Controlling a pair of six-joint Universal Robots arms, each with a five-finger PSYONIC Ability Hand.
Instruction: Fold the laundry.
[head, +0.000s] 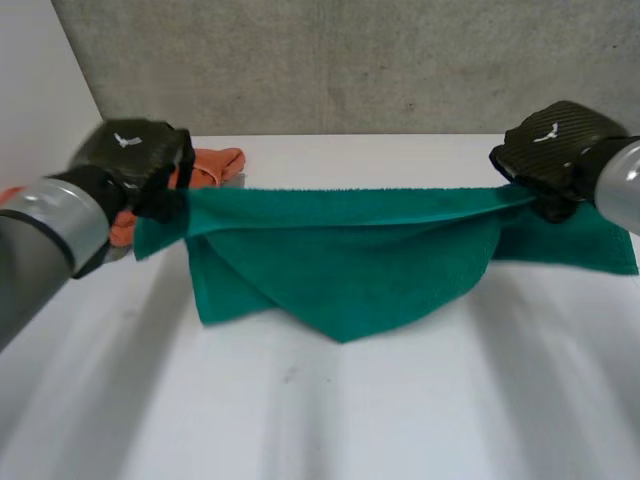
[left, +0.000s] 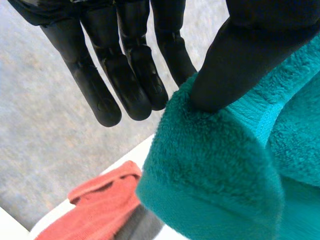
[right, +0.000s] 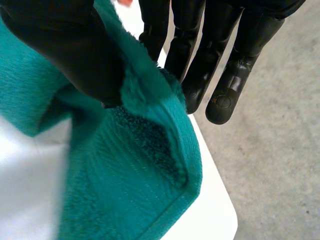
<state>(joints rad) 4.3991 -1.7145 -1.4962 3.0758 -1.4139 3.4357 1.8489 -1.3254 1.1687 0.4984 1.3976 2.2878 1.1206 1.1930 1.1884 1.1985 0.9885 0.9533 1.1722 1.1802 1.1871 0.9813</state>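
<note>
Towel: the green terry towel (head: 345, 260) is stretched between both hands, its upper edge taut and its middle sagging in a point to the white counter (head: 320, 420).
Why held so: probably to spread it flat and square it up for a fold.
Left hand (head: 135, 160): grasping one end of the taut edge. The thumb (left: 235, 65) presses the cloth against almost straight fingers (left: 125, 85).
Right hand (head: 555, 145): grasping the other end the same way, thumb (right: 75, 50) clamped on the hem, with a loose end of towel lying beyond it.
Spare laundry: a crumpled orange cloth (head: 215, 165) lies just behind the left hand.
</note>
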